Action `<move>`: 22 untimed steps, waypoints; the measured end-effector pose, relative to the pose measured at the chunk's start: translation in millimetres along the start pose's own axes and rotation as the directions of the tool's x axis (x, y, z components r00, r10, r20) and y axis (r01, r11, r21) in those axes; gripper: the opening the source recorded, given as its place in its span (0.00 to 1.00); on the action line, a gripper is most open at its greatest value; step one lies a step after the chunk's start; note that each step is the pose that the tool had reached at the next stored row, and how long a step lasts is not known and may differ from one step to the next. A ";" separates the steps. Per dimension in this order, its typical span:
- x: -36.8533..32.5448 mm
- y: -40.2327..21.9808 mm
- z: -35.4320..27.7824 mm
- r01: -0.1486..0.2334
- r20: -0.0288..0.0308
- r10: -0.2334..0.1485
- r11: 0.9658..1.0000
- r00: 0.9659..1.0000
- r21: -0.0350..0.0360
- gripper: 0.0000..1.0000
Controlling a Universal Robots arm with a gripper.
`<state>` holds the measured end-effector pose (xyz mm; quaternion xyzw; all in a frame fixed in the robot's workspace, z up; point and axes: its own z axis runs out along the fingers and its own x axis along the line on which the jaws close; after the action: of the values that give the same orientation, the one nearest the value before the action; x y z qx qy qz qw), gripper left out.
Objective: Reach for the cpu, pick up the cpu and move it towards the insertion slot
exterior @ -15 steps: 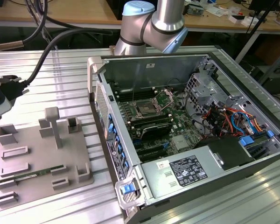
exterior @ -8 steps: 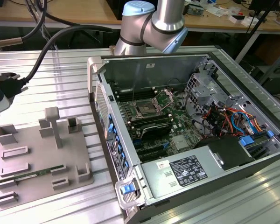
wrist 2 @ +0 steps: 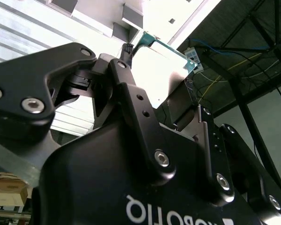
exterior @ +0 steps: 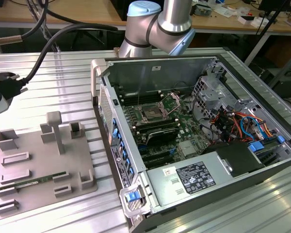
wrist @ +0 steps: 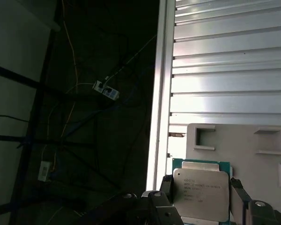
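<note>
Cpu (wrist: 200,193) is clamped by two opposite edges in the hand (wrist: 201,186), by the grey tray (wrist: 234,140) on the table (wrist: 229,70); probably light, stiff, fragile, so edges suit

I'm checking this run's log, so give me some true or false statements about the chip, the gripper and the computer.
1. The chip sits in the socket. False: the gripper holds it, and the socket is bare.
2. The computer case is open. True.
3. A memory stick lies in the grey tray. True.
4. The case stands on a wooden table. False: the table is ribbed metal.
</note>
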<state>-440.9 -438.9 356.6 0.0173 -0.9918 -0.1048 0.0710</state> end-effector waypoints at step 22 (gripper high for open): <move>1.6 1.2 -11.5 0.000 -0.024 0.000 0.999 1.000 -0.037 0.55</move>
<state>-440.9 -440.2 368.2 0.0173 -0.9888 -0.1229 0.0831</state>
